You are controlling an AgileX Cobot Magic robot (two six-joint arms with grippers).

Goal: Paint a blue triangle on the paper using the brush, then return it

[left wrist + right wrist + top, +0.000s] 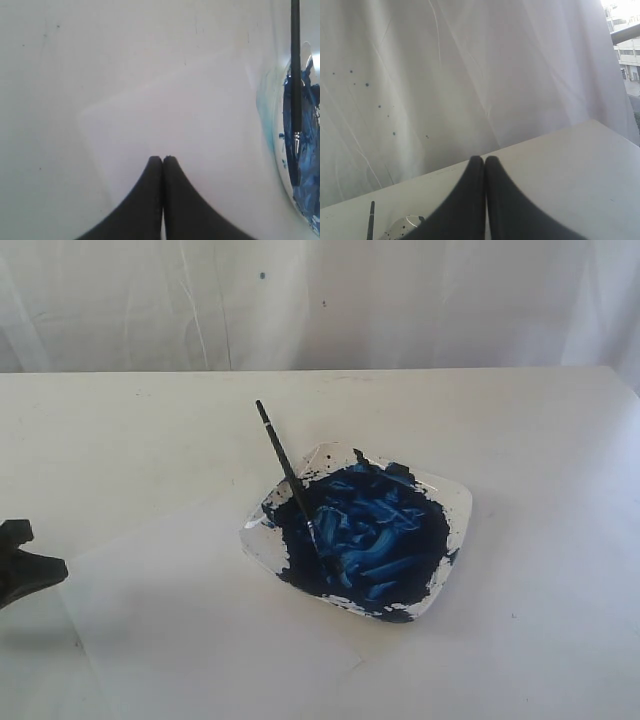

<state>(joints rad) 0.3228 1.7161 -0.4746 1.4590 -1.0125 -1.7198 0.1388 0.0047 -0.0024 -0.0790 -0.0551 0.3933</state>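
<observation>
Black left tool (pixel 22 565): sits low at the far left edge of the exterior view, just above the white bench (pixel 540 420). In the left wrist view its two dark fingers (pixel 150 200) meet tip to tip, fully closed, with nothing between them.
White sheet: the large, thin, plain rectangular paper (pixel 200 620) lies flat on the near left part of the bench and is barely distinct from it. The left tool hangs by its left margin. Its right part runs up to the plate; whether it goes under the plate I cannot tell.
Thin black-handled brush (pixel 290 475): rests in the plate with its bristle end down in the paint. The handle slants up and out over the far left rim, and neither tool touches it. Its small silver ferrule shows in the left wrist view.
Shallow pale plate (pixel 455 505): squarish with rounded corners, at the middle of the bench just right of the paper, its rim spattered blue.
Dark-blue paint (pixel 375 530): a thick mass with lighter blue streaks that covers most of the plate.
Black right tool (pixel 484 158): out of the exterior view. In the right wrist view its fingers are pressed tight together and empty, raised above the bench and facing the curtain.
White curtain (pixel 400 300): creased cloth with a few dark specks, hanging behind the bench.
</observation>
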